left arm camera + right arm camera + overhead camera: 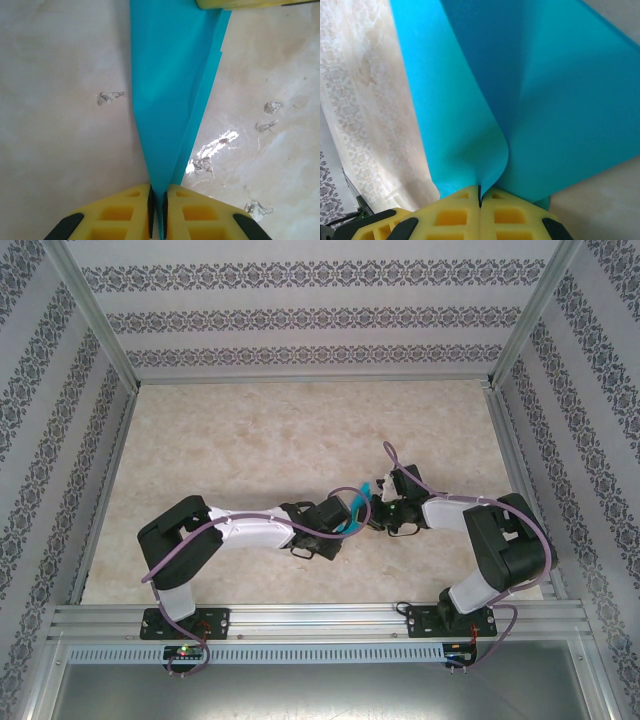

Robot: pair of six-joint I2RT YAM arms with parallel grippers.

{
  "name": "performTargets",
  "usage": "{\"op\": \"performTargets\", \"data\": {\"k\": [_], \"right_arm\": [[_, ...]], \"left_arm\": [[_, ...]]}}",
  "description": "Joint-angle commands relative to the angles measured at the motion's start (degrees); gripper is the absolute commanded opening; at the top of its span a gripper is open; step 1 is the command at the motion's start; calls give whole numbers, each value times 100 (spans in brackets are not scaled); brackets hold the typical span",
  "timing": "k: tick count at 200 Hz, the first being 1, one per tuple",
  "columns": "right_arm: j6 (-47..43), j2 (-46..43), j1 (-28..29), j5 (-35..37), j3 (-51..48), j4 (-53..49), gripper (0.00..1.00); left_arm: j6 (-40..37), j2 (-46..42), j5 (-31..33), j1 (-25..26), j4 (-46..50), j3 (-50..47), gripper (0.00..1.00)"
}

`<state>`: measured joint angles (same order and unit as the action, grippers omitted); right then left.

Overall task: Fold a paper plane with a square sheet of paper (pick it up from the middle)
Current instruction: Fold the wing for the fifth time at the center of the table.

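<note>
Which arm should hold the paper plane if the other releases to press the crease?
Probably the left: the left gripper pinches the paper plane at its flat narrow tip; the right gripper grips where layers flare apart.

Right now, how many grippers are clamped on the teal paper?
2. The left gripper pinches the narrow tip of the teal paper; the right gripper pinches its wider end.

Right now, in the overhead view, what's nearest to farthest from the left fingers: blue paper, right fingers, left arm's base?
1. blue paper, pinched in the left fingers.
2. right fingers, just right, gripping it too.
3. left arm's base, near edge, left.
</note>
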<state>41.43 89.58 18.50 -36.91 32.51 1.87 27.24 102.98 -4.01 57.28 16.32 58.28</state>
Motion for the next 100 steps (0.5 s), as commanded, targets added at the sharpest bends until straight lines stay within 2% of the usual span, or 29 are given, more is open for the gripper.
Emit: {"op": "performTargets", "data": {"k": [1,100], "right_arm": [[-253,-217,-58,190,79,-247,0],[-355,-624,-50,201,1,-607,0]], "left_arm": [[-184,336,1,125,458,-27,16],[-298,586,27,170,605,191,16]]}}
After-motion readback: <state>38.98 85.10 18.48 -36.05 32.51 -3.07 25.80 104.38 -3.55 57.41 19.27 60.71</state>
